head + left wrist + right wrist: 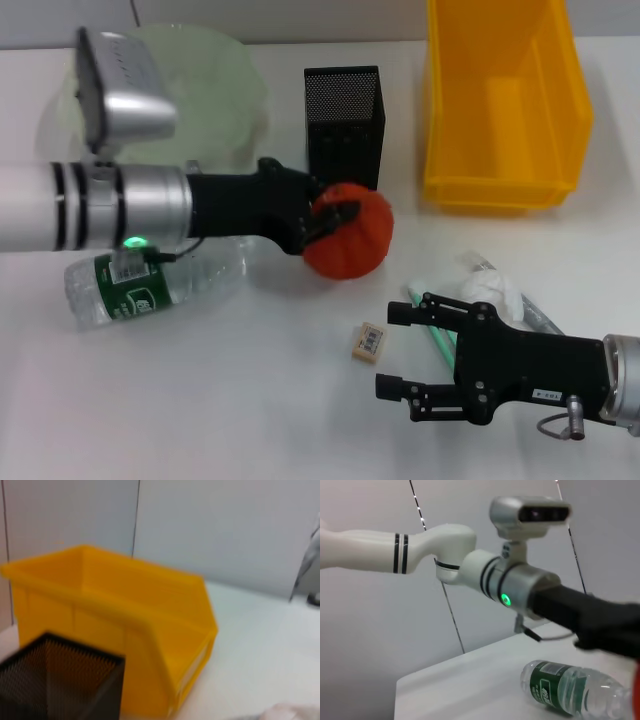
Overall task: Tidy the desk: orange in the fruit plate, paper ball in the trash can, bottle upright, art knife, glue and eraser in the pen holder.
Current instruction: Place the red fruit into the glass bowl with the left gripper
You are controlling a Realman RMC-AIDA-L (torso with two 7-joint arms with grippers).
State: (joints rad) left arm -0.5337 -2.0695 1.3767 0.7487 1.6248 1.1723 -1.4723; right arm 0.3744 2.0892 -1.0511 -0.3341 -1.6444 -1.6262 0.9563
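Nearest, my right gripper is hovering with jaws wide open, the eraser at its nine o'clock. My left gripper is clamping the orange.

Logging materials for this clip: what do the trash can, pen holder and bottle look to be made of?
The trash can looks like moulded plastic, bright yellow, with smooth, slightly glossy walls. The pen holder appears to be black metal mesh: fine perforations show across its sides, matte finish. The bottle, lying on its side, is clear thin plastic, see-through with ribbing and a green label.
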